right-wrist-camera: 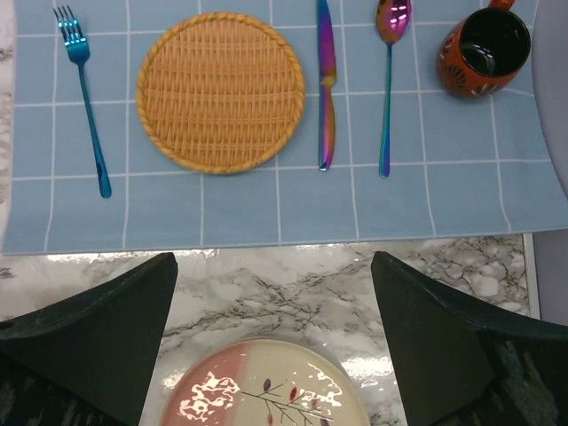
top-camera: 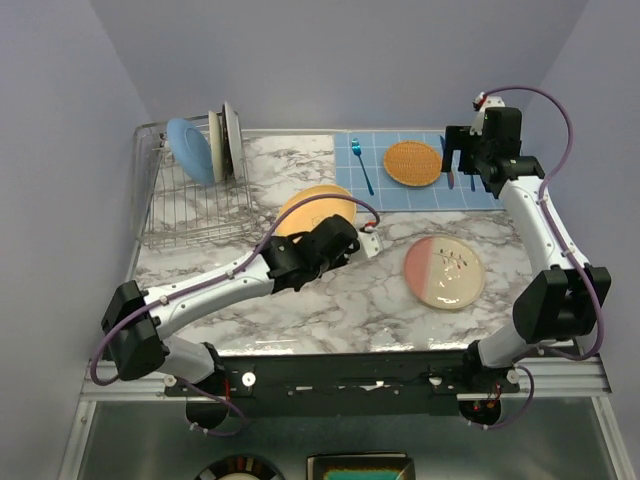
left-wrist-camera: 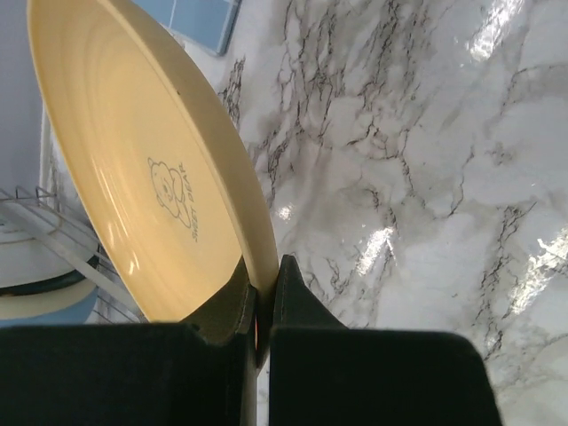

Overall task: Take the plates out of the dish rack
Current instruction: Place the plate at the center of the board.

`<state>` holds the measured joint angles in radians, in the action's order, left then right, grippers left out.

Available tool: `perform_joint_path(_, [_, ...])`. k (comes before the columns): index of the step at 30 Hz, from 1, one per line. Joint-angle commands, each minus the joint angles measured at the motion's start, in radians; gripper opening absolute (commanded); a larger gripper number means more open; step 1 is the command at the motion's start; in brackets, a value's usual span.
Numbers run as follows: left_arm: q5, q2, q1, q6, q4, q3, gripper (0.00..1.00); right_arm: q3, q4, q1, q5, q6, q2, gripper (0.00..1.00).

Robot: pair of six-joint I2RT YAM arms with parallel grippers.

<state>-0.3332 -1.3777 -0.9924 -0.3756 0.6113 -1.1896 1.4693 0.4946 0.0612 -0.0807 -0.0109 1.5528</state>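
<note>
Closest in, the left pincer is clamped on the rim of a plain cream plate, its two dark fingers pressed together with the thin edge between them. The plate is smooth and glossy, with faint rings on its face and a small outlined bear with tiny lettering near the middle. It is out of the dish rack and held tilted just beside the rack's right side, over the marble-patterned tabletop.

The rack is a silver wire grid with raised sides, standing at the tabletop's far left corner. In it a pale blue round dish leans at the back, and next to it two pale plates stand on edge.

The half pink, half cream plate, painted with a twig, lies flat on the tabletop towards the right.

The right pincer hangs with its fingers wide apart and nothing between them, above the near edge of a blue grid-patterned mat. On the mat lie a blue fork, a round woven orange disc, an iridescent knife, a matching spoon and a patterned orange-red mug.
</note>
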Motion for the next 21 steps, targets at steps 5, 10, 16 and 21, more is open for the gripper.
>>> perform_joint_path(5, [-0.112, -0.112, -0.086, -0.055, -0.145, 0.143, 0.00, 0.036, 0.044, -0.004, 0.076, -0.003, 0.046, 0.99])
perform_joint_path(10, [-0.131, -0.199, -0.136, -0.059, -0.229, 0.174, 0.00, 0.013, 0.036, -0.003, 0.134, -0.009, 0.052, 0.99])
perform_joint_path(16, [-0.136, -0.277, -0.181, -0.052, -0.291, 0.179, 0.00, -0.010, 0.025, -0.004, 0.145, -0.006, 0.050, 0.99])
perform_joint_path(21, [-0.139, -0.337, -0.219, -0.042, -0.334, 0.186, 0.00, -0.018, 0.022, -0.003, 0.162, -0.006, 0.056, 0.99])
